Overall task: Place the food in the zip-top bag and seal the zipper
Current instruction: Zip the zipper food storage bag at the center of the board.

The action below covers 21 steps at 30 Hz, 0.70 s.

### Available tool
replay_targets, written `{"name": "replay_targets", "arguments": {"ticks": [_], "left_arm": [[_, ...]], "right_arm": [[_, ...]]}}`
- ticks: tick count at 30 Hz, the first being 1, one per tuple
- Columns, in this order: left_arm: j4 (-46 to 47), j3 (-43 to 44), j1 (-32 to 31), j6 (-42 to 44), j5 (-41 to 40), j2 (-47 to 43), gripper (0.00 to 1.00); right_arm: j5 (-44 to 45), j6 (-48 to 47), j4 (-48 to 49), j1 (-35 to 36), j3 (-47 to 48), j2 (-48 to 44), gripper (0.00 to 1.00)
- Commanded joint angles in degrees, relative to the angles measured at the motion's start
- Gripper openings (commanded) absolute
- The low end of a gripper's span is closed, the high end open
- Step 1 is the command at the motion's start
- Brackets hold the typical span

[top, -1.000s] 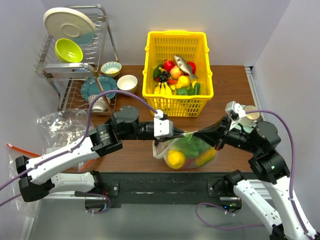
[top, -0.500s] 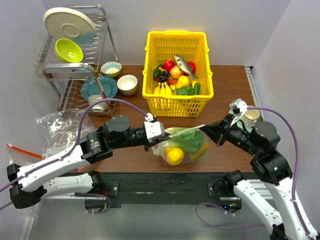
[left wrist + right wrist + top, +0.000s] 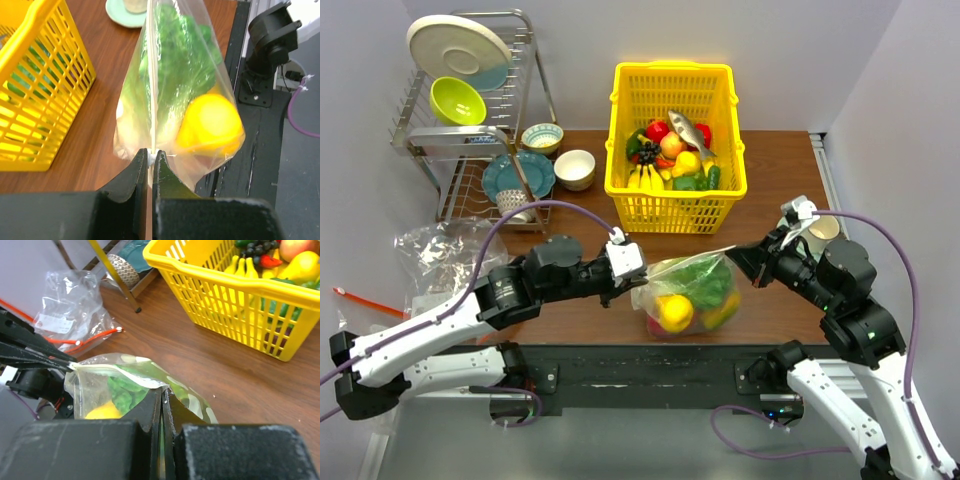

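zip-top bag: one, lower centre of top view, held between two grippers | left gripper clamped on left end of zipper, right gripper clamped on right end | inside: green lettuce, two yellow pieces | one yellow basket of toy food just above | plain clear bags at left edge

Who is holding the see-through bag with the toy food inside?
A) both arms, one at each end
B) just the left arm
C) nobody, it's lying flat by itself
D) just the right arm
A: the left arm's jaws and the right arm's jaws are each shut on one end of the top edge of the zip-top bag, which stretches between them.
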Motion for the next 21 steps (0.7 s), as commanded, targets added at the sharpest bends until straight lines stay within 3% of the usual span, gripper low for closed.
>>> {"name": "replay_targets", "arguments": {"ticks": [1, 21], "left_arm": [[-12.51, 3.6, 0.04, -1.56, -4.4, 1.42, 0.0], [-16.74, 1.32, 0.12, -6.22, -8.7, -3.49, 0.0]], "right_arm": [[12.0, -2.73, 3.39, -0.98, 3.65, -0.44, 0.0], [22.28, -3.69, 3.74, -0.9, 5.67, 0.44, 0.0]]}}
